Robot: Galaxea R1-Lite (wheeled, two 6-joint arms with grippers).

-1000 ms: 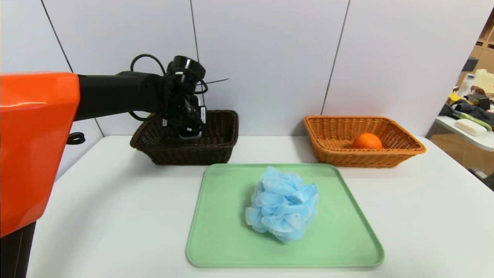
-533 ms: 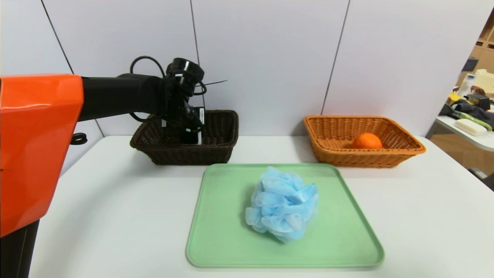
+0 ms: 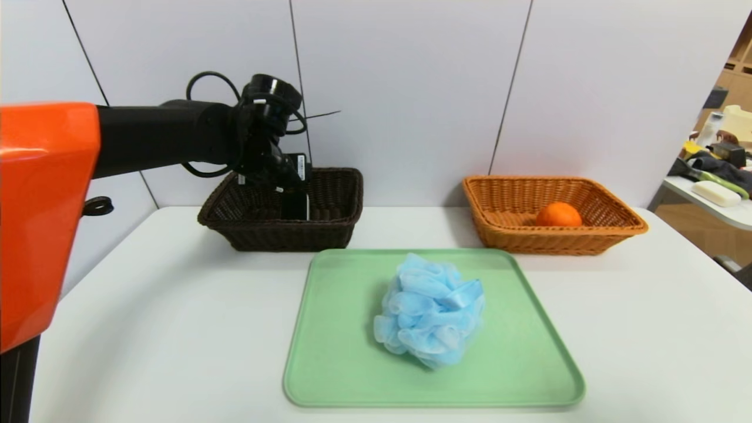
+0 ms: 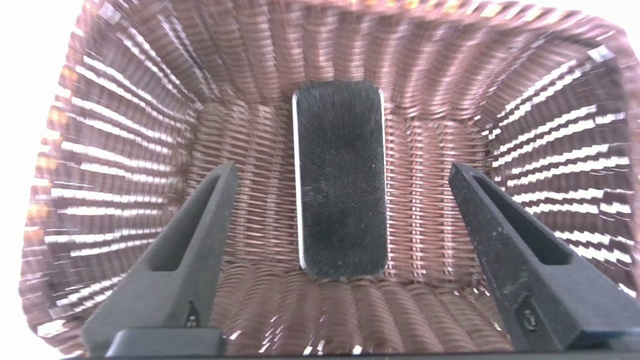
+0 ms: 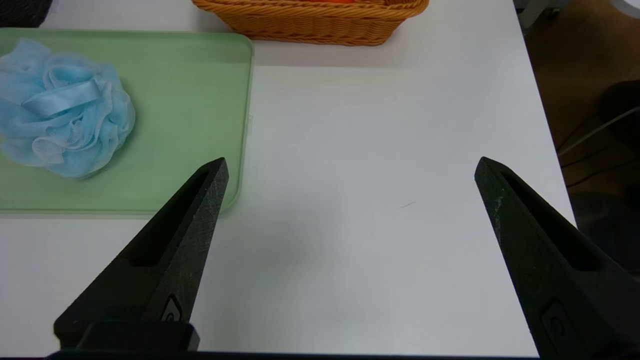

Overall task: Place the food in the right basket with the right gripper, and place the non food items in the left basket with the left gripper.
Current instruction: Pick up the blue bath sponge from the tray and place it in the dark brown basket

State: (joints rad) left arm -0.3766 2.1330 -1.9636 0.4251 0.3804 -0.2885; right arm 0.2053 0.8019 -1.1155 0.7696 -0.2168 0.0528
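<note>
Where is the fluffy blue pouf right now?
In the head view, the blue pouf sits in the middle of the green tray on the white table, nearer the robot than the dark basket and the orange basket.

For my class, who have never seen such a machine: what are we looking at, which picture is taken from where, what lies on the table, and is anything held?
It is a two-armed robot with jaws for hands. One picture looks down from its head; the other two come from cameras on its wrists. On the table a blue pouf lies on a green tray. Behind stand a dark basket, with a black slab inside, and an orange basket with an orange. The left gripper hangs open over the slab; the right gripper waits open above the table. Nothing is held.
</note>
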